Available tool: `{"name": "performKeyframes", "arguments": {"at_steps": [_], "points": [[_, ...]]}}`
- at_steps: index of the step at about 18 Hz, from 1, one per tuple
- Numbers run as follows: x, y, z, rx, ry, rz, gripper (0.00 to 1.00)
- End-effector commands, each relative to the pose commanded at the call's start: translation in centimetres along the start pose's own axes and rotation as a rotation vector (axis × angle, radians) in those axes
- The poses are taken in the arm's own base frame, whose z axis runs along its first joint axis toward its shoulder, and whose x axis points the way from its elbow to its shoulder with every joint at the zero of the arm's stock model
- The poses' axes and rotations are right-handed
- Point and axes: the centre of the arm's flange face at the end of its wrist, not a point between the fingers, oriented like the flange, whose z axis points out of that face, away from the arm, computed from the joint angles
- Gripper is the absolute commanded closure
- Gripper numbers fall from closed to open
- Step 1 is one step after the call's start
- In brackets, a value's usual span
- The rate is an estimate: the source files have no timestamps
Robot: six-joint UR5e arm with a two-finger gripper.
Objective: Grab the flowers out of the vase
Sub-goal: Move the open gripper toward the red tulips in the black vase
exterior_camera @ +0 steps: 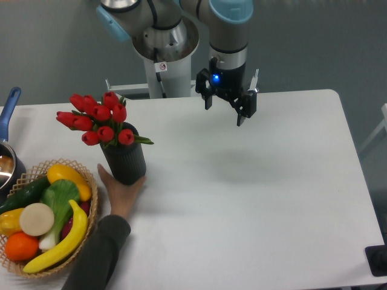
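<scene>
The flowers (pixel 97 118), a bunch of red closed tulip buds with green leaves, stand in the vase (pixel 124 162), a dark ribbed cylinder at the left of the white table (pixel 254 199). A person's hand (pixel 120 192) rests against the vase's base from the front. My gripper (pixel 225 110) hangs above the table's back middle, well to the right of the flowers. Its fingers point down and stand apart, with nothing between them.
A wicker basket (pixel 87 225) of fruit and vegetables sits at the front left, beside the person's sleeved forearm (pixel 97 254). A metal pot with a blue handle (pixel 8 109) is at the left edge. The robot's base (pixel 163 60) stands behind the table.
</scene>
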Motion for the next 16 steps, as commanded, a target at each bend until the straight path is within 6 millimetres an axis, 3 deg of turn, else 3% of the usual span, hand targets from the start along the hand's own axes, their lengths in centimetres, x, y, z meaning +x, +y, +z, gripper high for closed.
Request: {"name": "performKeyframes", "arguments": {"at_steps": [3, 9, 12, 16], "points": [[1.6, 0.5, 1.0, 0.003, 0.013, -0.001, 0.0], [4.0, -0.7, -1.1, 0.205, -0.005, -0.148, 0.0], [5.1, -0.8, 0.1, 0.304, -0.023, -0.16, 0.0], [7.3, -0.6, 0.2, 0.449, -0.034, -0.177, 0.0]]}}
